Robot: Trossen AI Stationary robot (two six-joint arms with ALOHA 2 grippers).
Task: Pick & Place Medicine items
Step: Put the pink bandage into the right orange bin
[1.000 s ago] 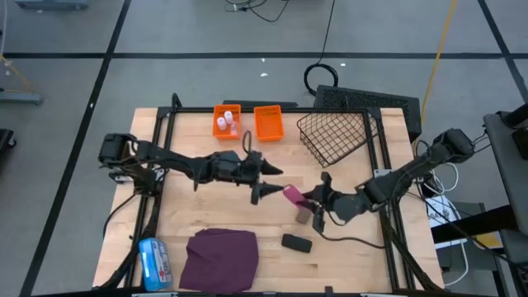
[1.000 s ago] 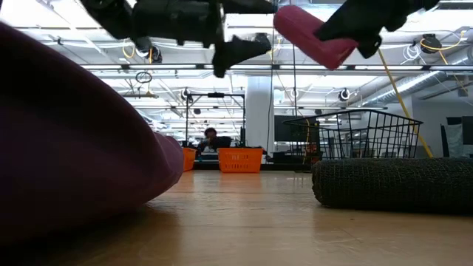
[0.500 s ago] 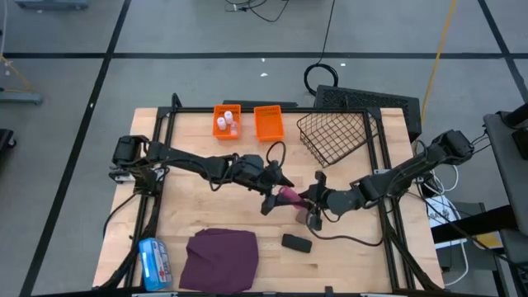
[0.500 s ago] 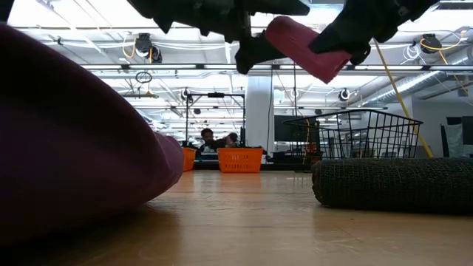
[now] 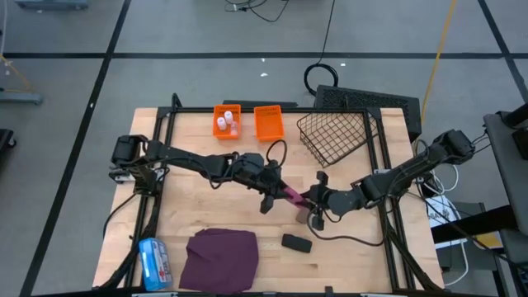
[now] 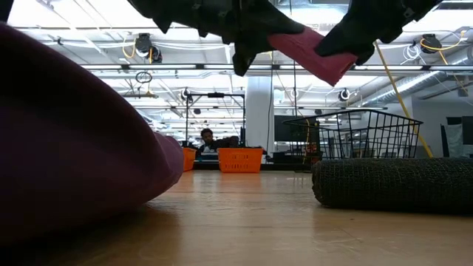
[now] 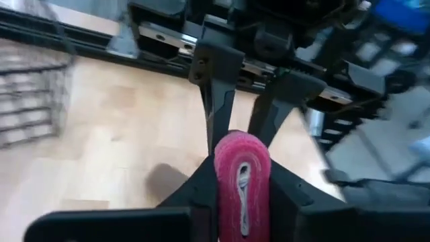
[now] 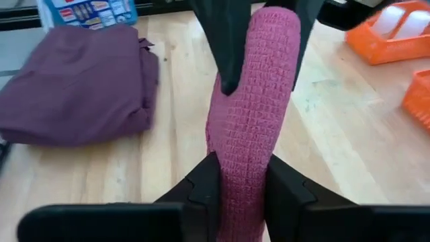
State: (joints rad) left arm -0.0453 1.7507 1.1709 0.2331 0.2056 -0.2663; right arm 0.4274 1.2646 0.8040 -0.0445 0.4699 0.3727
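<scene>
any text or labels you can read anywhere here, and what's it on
Blue-and-white packet: it carries print, but too small and blurred to read.
Pink roll, held at both ends by the left hand and the right hand: no writing shows.
Orange bins: no readable label.
Nothing else carries legible text.

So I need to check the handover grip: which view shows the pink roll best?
The right wrist view: the pink roll fills it, clamped at both ends. The left wrist view shows only its end; the low view its underside; the high view a sliver.
</scene>
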